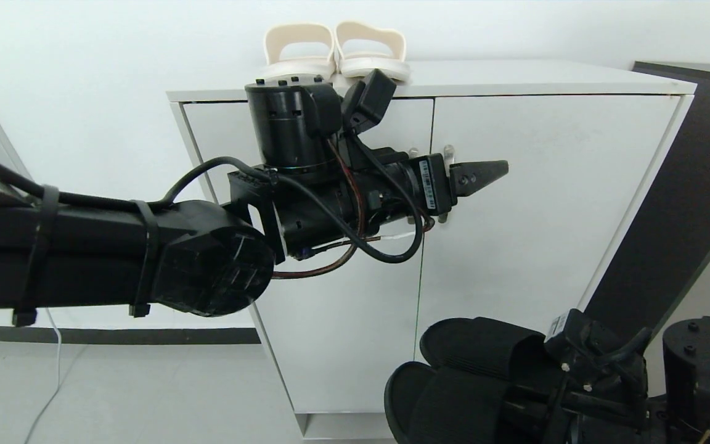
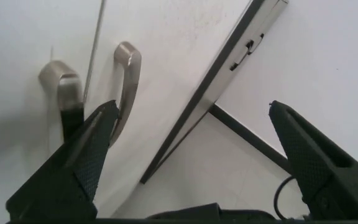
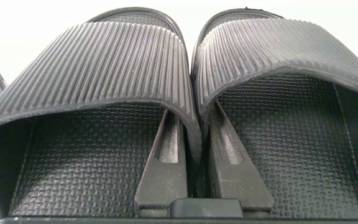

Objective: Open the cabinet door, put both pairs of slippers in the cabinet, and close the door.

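The cabinet [image 1: 546,216] has both doors shut, closing off its inside. Two handles [image 2: 128,74] jut from its middle seam, the left gripper [image 2: 191,109] spread wide just before them. Black slippers [image 1: 478,370] block its lower right front; white slippers [image 1: 336,52] crowd its top front edge.

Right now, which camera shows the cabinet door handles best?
The left wrist view: both handles sit close up, beside the open left tool. The head view catches just their tips behind that tool. The right wrist view looks at the black slippers the right tool grips.
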You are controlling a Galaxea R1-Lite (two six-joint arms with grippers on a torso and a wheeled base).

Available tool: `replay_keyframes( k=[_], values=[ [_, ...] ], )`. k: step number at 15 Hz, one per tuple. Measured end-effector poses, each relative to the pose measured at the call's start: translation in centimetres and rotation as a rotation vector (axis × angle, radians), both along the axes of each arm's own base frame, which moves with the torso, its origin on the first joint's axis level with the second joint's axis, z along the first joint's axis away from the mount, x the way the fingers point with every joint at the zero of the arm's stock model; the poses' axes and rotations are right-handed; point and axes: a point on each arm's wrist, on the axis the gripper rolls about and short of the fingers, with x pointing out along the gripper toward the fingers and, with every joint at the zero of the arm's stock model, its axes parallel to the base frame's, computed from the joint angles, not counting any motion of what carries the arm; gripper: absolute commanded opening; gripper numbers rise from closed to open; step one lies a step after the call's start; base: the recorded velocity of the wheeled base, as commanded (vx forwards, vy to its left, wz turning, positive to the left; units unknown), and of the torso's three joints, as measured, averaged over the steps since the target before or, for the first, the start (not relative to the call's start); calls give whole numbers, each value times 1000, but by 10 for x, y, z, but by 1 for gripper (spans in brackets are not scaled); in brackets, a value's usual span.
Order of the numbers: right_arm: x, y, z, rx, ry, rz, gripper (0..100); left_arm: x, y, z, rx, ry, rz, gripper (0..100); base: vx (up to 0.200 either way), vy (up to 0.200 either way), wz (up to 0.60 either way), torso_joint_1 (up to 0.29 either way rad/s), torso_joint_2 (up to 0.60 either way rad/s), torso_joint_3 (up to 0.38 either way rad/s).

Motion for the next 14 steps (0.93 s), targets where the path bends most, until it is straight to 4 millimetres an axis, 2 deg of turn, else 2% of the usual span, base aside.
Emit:
replay_keyframes(
  k=[8,9,14],
  values=[
    [0,0,0,-1,1,0,0,14,-9,-12,27,30,11,100,0,0,0,0,0,0],
    [0,0,0,-1,0,0,0,14,-10,-12,32,36,10,0,0,0,0,0,0,0],
    [0,0,0,-3,-2,2,0,15,-11,-13,43,45,9,0,0,0,0,0,0,0]
  ],
)
